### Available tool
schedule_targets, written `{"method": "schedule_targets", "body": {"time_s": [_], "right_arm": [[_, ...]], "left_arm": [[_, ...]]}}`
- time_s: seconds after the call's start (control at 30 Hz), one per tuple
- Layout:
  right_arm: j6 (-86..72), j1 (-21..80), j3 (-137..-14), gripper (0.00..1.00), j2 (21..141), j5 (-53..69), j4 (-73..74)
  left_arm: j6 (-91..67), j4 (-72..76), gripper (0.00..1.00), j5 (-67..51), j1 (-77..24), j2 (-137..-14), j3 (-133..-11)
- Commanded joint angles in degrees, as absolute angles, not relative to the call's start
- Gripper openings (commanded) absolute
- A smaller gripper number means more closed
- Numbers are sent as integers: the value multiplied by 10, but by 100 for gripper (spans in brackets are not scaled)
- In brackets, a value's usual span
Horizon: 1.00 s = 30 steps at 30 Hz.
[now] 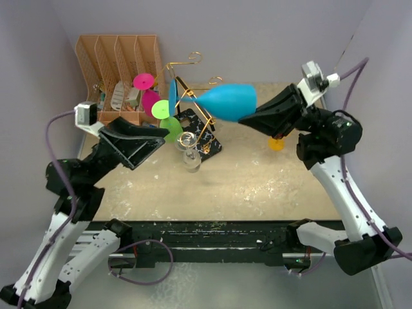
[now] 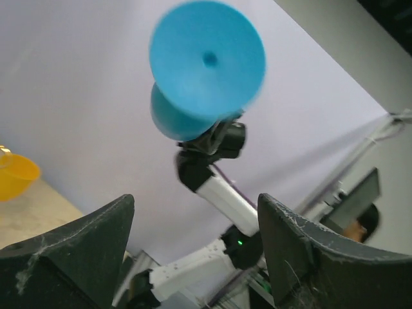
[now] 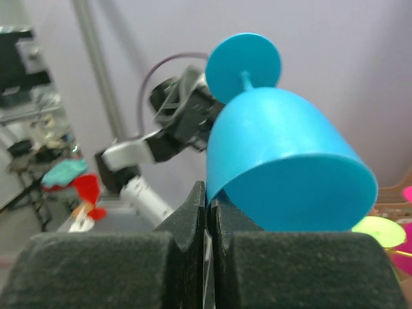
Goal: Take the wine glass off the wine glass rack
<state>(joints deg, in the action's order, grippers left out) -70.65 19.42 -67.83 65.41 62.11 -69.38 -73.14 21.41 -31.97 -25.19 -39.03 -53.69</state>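
Currently the right gripper (image 1: 247, 118) is pinching the blue wine glass (image 1: 225, 101) by the rim of its bowl. In the right wrist view both fingers (image 3: 183, 222) are pressed together on the bowl wall. The glass is up off the table with its long axis roughly horizontal, running left-right. Its foot points left toward the wine glass rack (image 1: 207, 143) and its mouth faces right, at the gripper. The foot sits right at the rack's gold arms, and I can't tell if the stem is clear of the wire.

The left gripper (image 1: 152, 149) has its jaws spread wide with nothing between them, just left of the rack. Its wrist camera looks straight at the underside of the blue foot.

Pink (image 1: 145, 82) and green (image 1: 169, 127) glasses are on the rack's left side. A clear glass (image 1: 191, 153) hangs upside down on the rack's near side. The orange organiser (image 1: 119, 61) is far-left.
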Motion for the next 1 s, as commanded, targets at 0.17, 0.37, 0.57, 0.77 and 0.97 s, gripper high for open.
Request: {"method": "schedule_targets", "body": {"time_s": [0.17,0.37,0.57,0.77,0.97], "right_arm": [[-213,183,-971,0,645,90,88],[-145,167,-1134,0,788,-240,321],[-170,41,-1221,0,922,-200,440],[-170,-39,-1180,0,967,-179,473],[-162,-62,-1104,0,956,-191,462]], "left_arm": [[-437,-241,75,-69,-253,-307,-671],[-361,-350,72,-60,-253,-362,-735],[-311,-444,69,-51,-253,-418,-767],[-281,-485,69,-16,-253,-431,-772],[-265,-517,70,-4,-253,-454,-778]]}}
